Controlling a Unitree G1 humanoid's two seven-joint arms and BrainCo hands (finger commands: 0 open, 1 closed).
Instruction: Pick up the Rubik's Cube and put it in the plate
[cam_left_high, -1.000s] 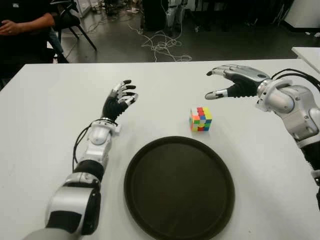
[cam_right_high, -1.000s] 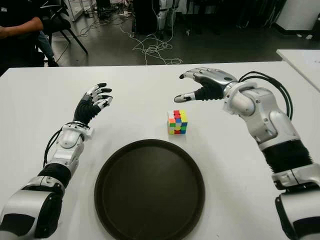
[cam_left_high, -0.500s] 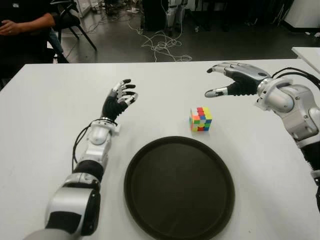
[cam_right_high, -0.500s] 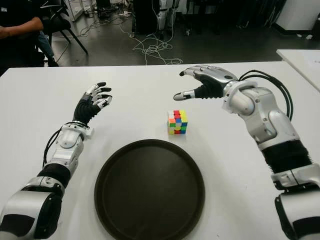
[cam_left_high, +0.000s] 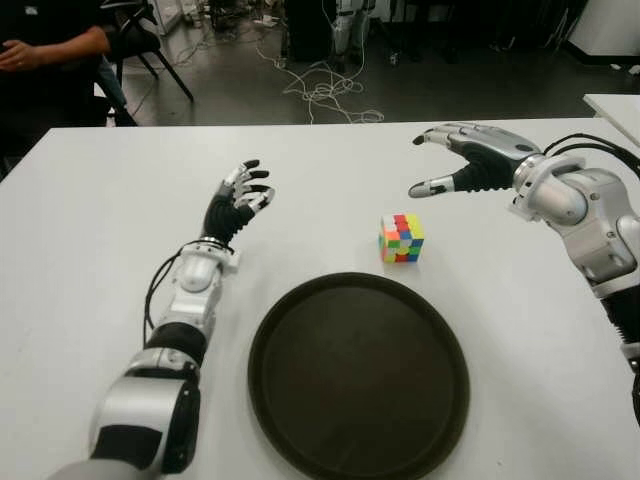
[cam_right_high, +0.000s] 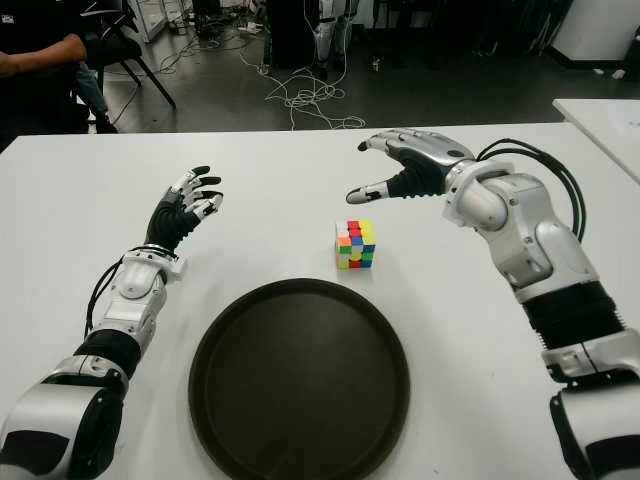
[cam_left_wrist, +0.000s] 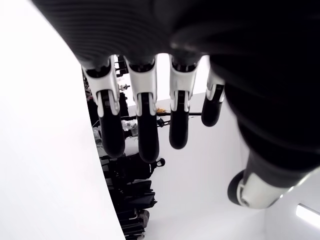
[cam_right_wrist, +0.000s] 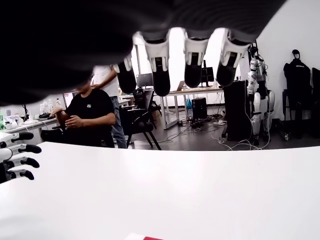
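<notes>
Left eye view had the left hand raised over the white counter on the left side, forearm stretched forward, fingers spread upward and holding nothing. To its right, nearer the robot, lay the dark round plate, bare. Just beyond the plate's far rim sat the Rubik's Cube on the counter, apart from both hands. Farther right, the right hand hovered above and beyond the cube, palm down, fingers extended and loosely arched, thumb pointing left, gripping nothing.
</notes>
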